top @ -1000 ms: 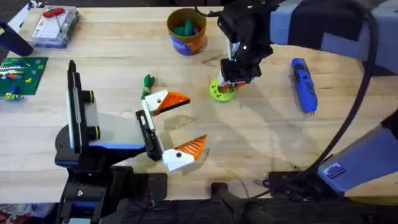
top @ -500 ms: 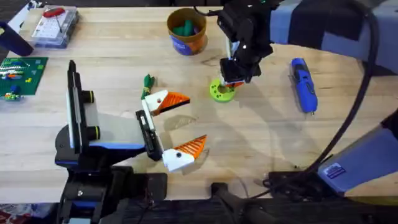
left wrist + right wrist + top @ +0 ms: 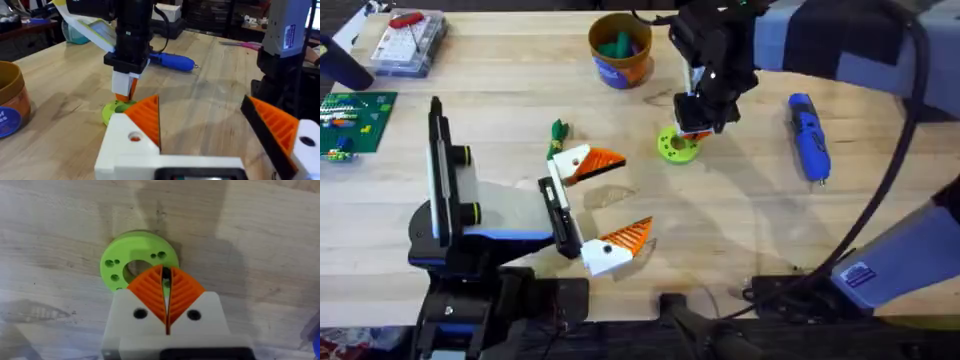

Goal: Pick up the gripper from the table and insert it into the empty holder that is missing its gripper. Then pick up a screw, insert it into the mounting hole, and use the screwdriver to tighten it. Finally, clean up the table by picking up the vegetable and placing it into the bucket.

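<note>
My right gripper (image 3: 692, 130) points down at a lime-green holed disc (image 3: 677, 148) on the table. Its orange pads (image 3: 150, 287) are shut on a thin dark piece that looks like a screw (image 3: 165, 282), just over the disc (image 3: 139, 260). The blue screwdriver (image 3: 808, 136) lies to its right. The dark-green vegetable (image 3: 558, 130) lies beside one white finger of my left gripper (image 3: 632, 196), which stands open and empty. At the back stands the orange bucket (image 3: 620, 60) with teal pieces inside. The task's loose gripper and its holder are out of view.
A clear plastic box (image 3: 408, 42) with a red-handled tool sits at the back left corner. A green board (image 3: 355, 118) lies at the left edge. Bare wood lies between the disc and the screwdriver (image 3: 172, 61).
The right gripper has just closed over the lime-green disc. The left arm and the other objects have not moved.
</note>
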You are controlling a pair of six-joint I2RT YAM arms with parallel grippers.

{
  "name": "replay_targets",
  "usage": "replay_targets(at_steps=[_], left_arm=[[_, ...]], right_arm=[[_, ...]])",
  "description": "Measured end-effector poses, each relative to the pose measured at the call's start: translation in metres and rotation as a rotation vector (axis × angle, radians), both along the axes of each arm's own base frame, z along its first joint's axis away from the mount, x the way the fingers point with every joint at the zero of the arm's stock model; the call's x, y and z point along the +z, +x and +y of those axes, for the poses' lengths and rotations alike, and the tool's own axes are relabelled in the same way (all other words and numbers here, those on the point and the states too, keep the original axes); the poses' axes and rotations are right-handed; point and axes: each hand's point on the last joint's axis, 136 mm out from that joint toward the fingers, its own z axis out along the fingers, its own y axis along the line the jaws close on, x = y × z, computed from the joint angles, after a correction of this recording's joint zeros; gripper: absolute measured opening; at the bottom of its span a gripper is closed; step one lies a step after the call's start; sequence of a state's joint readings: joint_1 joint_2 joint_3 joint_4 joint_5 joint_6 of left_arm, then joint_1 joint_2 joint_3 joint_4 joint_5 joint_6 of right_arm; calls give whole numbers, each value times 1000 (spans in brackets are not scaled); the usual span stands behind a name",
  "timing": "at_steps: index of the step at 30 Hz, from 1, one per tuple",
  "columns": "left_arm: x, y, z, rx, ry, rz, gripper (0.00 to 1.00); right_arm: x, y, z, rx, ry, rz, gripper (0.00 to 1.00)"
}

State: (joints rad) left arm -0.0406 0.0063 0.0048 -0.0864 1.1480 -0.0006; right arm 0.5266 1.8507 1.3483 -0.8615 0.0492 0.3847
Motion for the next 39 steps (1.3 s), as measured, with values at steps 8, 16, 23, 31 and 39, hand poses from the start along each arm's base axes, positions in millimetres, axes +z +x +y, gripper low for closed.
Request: replay_targets(at_steps=[8,16,23,31,39], left_arm=[[0,0,0,0,0,0,986],[0,0,0,0,0,0,986],[0,0,0,0,0,0,986],[0,0,0,0,0,0,987],[0,0,0,0,0,0,986]], right_arm=[[36,-2,-5,-2,9,-51,7],[111,-15,-12,34,33,-105,7],[163,-31,-13,129,54,-123,7],[213,-48,25,334,119,-218,7],[261,-67,61,514,196,-344,7]])
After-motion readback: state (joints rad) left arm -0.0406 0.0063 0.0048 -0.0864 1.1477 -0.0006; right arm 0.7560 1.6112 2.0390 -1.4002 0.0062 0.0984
